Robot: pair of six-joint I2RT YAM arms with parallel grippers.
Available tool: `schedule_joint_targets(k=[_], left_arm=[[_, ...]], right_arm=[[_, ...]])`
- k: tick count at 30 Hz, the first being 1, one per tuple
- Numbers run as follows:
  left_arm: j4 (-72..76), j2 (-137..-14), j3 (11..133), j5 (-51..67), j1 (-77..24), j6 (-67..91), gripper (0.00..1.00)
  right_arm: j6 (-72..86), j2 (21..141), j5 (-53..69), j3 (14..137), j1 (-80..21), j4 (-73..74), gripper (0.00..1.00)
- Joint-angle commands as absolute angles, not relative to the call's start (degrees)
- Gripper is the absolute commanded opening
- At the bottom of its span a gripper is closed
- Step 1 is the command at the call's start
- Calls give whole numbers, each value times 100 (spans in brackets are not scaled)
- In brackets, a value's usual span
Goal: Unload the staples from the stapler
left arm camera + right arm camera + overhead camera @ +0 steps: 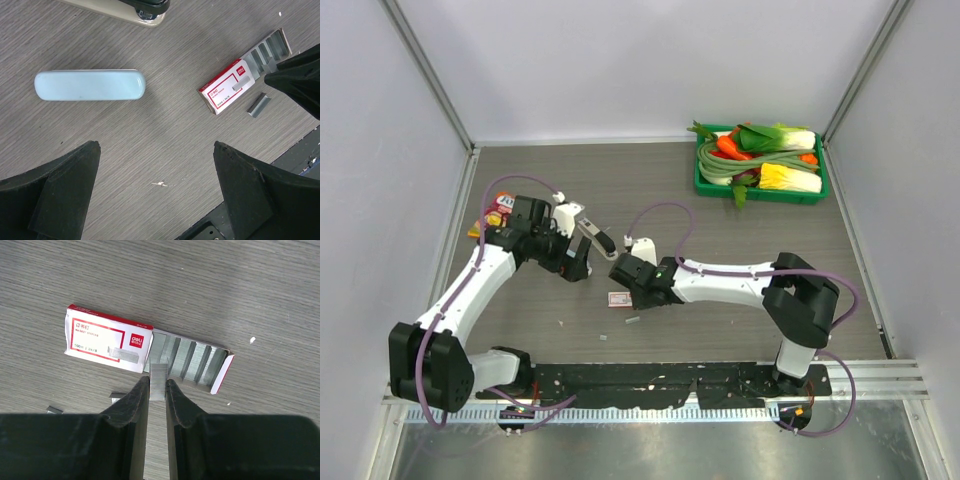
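A pale blue block (90, 85) lies flat on the table, beyond and left of my left gripper (155, 145), which is open and empty above bare table. In the top view the left gripper (578, 266) hides it. The beige and black stapler lies just past it and also shows in the top view (597, 238). My right gripper (158, 382) is shut on a short strip of staples (158, 371), at the open drawer (192, 360) of the pink-and-white box (107, 337). The right gripper also shows in the top view (620, 271).
The box (618, 298) lies between the grippers. Loose staple strips lie near it (257, 105) (116, 397) (54, 410). A green tray (705, 185) of toy vegetables stands at the back right. Small coloured items (495, 212) lie at the left wall.
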State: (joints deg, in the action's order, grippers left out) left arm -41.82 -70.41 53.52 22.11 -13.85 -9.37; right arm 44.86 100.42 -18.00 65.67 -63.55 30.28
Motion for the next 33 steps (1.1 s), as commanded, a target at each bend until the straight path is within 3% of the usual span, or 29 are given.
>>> schedule_joint_targets(k=[1, 33], left_arm=[[-4060, -6864, 5309, 2259, -1345, -914, 100], [-4052, -6882, 5317, 2347, -1354, -879, 100]], right_arm=[[4667, 10046, -2197, 6671, -6407, 3015, 1], [4597, 10230, -2215, 6653, -6416, 2927, 1]])
